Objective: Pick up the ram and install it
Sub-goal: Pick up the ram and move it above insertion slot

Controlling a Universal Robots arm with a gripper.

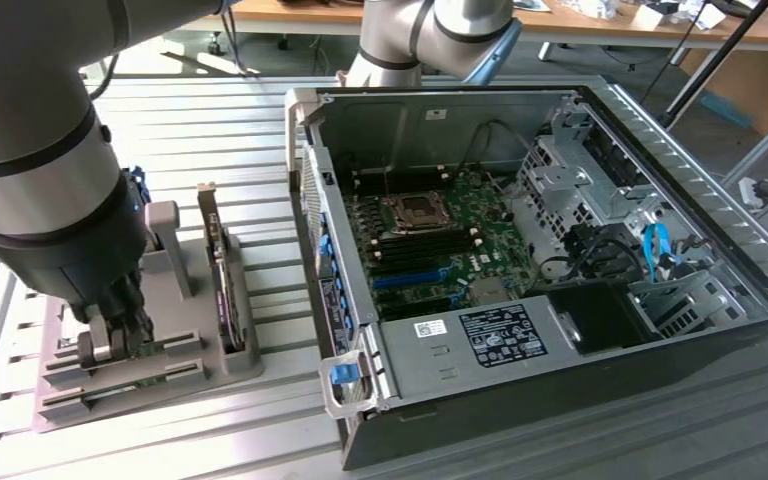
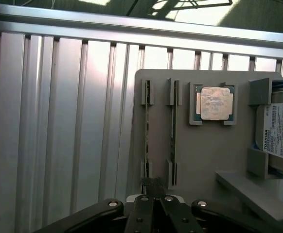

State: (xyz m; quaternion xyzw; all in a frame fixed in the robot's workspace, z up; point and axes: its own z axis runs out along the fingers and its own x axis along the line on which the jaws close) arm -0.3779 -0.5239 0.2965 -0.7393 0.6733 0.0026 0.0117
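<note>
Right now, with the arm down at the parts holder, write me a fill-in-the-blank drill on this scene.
The gray holder keeps ___ ram sticks in its slots. The processor sits between those sticks and the ___. The gripper is at the holder with its jaws ___. The computer case lies on the exterior view's ___ of the holder.
Missing: two; hard drive; shut; right.

Overview plus close-up
Exterior view is looking down over case [image 1: 398,125] and holder [image 1: 231,372]; wrist view is peering closely onto that holder.
</note>
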